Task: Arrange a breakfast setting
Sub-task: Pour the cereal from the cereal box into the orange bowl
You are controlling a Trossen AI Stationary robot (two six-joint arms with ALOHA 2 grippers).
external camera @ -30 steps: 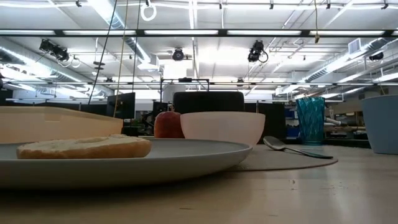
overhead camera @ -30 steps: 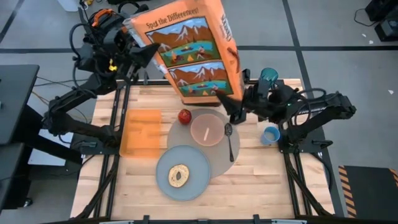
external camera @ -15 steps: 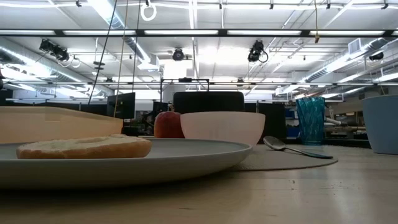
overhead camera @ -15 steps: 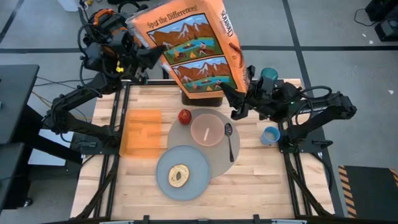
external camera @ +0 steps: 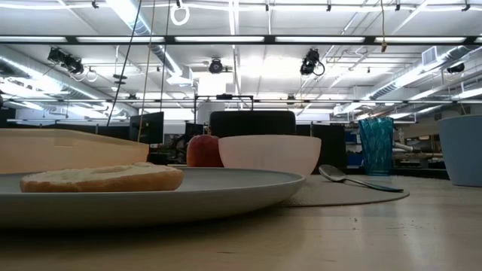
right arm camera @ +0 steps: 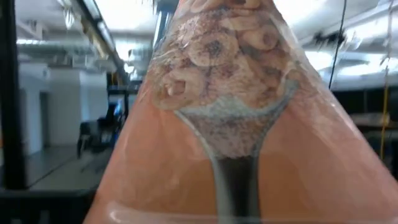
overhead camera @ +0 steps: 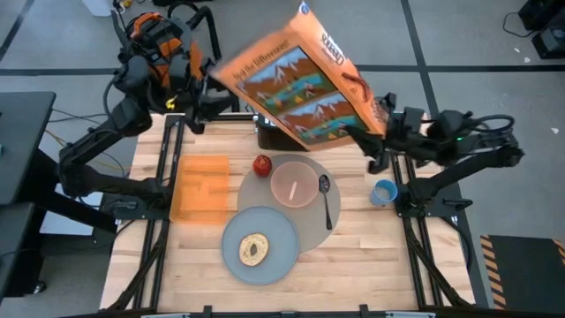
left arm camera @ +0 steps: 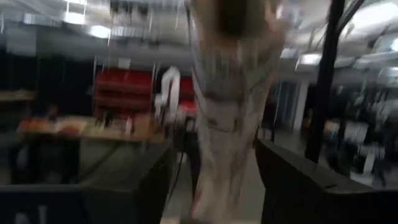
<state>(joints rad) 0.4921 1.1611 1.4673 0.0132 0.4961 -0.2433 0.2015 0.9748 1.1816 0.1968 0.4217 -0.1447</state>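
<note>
The orange cereal box (overhead camera: 300,88) is high above the table's far edge, tilted, with its picture side up. My right gripper (overhead camera: 378,140) is shut on its right end. My left gripper (overhead camera: 208,87) is at the box's left corner, and in its wrist view its fingers (left arm camera: 149,180) stand apart on either side of the box (left arm camera: 227,112). On the table the bagel (overhead camera: 253,250) lies on the grey plate (overhead camera: 278,231). The pink bowl (overhead camera: 293,184) and spoon (overhead camera: 326,200) rest on the grey mat (overhead camera: 309,225). The apple (overhead camera: 262,164) stands at the mat's far left edge. The blue cup (overhead camera: 383,191) stands to the right. My left gripper has the box's left end between its spread fingers; a strip of background shows beside one finger, and I cannot tell whether either finger touches the box. My right gripper holds the box's lower right end (overhead camera: 375,124), coming level from the table's right side. The box fills its wrist view (right arm camera: 236,124) and hides the fingers. The box is lifted clear of the table, tilted.
A black toaster (overhead camera: 269,137) stands at the far edge, partly hidden under the box. An orange tray (overhead camera: 199,187) lies on the left. The teal bottle (external camera: 375,145) shows in the low view, behind the spoon (external camera: 354,179).
The cereal box has been carried toward the table's right edge and turned counterclockwise. My right gripper has gone right with it. The box's left end has drawn back to my left gripper's fingertips.
</note>
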